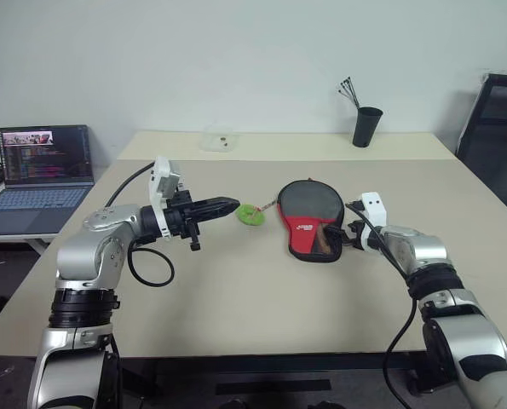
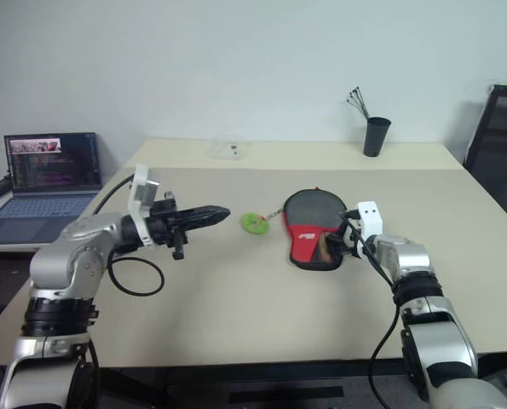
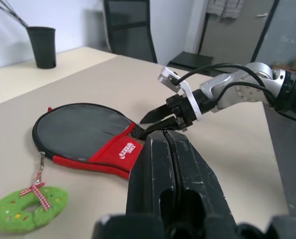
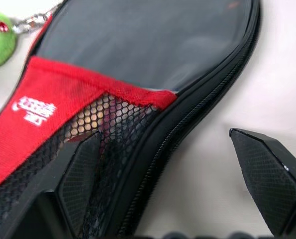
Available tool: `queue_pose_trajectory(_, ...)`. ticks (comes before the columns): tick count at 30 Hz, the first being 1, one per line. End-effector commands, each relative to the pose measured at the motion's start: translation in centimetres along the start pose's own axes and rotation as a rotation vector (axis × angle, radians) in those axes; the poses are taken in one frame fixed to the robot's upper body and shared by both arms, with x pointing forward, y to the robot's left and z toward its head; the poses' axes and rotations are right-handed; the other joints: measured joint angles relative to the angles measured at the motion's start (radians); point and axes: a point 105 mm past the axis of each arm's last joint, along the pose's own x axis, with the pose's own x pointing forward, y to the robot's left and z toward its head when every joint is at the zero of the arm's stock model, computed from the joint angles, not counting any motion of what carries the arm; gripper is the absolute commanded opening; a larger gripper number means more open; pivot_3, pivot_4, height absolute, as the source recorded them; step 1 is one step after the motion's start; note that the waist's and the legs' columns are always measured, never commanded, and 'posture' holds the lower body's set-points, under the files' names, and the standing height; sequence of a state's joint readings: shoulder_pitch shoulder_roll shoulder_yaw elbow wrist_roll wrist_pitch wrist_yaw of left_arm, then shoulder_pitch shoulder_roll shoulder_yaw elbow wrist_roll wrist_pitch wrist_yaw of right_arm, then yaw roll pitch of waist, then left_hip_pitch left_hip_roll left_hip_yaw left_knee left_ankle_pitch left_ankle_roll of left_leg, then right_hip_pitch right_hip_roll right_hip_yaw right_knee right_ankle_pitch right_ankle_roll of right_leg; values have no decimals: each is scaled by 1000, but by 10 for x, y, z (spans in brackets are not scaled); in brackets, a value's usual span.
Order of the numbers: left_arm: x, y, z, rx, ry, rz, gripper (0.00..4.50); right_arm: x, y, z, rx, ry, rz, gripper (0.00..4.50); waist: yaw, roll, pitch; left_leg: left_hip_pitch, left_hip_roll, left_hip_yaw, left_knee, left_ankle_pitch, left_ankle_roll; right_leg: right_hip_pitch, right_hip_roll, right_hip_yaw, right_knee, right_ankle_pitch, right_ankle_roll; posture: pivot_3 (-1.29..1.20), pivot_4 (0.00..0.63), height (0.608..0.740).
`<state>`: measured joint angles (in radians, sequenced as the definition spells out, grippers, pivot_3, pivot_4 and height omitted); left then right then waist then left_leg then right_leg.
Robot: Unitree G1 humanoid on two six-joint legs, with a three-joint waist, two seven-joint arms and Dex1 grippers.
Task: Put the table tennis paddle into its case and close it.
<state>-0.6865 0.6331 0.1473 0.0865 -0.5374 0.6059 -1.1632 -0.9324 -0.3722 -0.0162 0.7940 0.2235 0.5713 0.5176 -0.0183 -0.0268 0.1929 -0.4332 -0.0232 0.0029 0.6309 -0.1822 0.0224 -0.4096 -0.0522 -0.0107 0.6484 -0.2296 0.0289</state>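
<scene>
Black-and-red fabric, the paddle-shaped zip case [image 1: 309,218] is found flat at centre frame on the beige table [image 1: 236,298], the right gripper [image 1: 342,235] spread wide at its mesh edge, the left gripper [image 1: 223,206] clamped empty at centre left.

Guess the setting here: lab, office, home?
Probably an office or lab room. A large beige table stands against a plain white wall, an open laptop showing code sits on a side desk, and a black office chair stands at the far corner. A black cup holds thin sticks.
</scene>
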Motion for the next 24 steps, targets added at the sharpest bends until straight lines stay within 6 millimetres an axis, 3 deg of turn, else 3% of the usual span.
queue_pose_trajectory(1,-2,-3,14,53,-20,1,40,6,7,12,-30,-31,14,4500,-5,0,0,0,0,0,0,0,0,0,0,0,0,0,0,0,150,740)
queue_pose_trajectory(7,1,-3,14,59,-13,2,40,16,12,3,-4,10,26,4500,-16,0,0,1,0,0,0,0,0,0,0,0,1,0,0,0,150,740)
queue_pose_trajectory(8,1,-3,14,60,-13,2,11,17,14,2,2,16,30,4315,-17,0,0,1,0,0,0,0,0,0,0,1,1,0,0,0,150,740)
queue_pose_trajectory(12,0,-4,12,62,-6,2,0,21,23,-2,6,35,64,3265,-17,0,0,2,1,0,0,0,-1,1,1,1,2,0,0,0,150,740)
queue_pose_trajectory(21,-8,-10,-3,32,46,-32,0,33,54,-3,37,40,150,217,-26,0,0,5,1,0,0,1,-1,2,1,2,4,0,-1,0,150,740)
queue_pose_trajectory(24,-16,-19,-14,16,101,-75,0,33,69,5,42,22,194,24,-36,0,0,5,1,0,-1,1,-1,1,1,2,5,-1,-1,0,150,740)
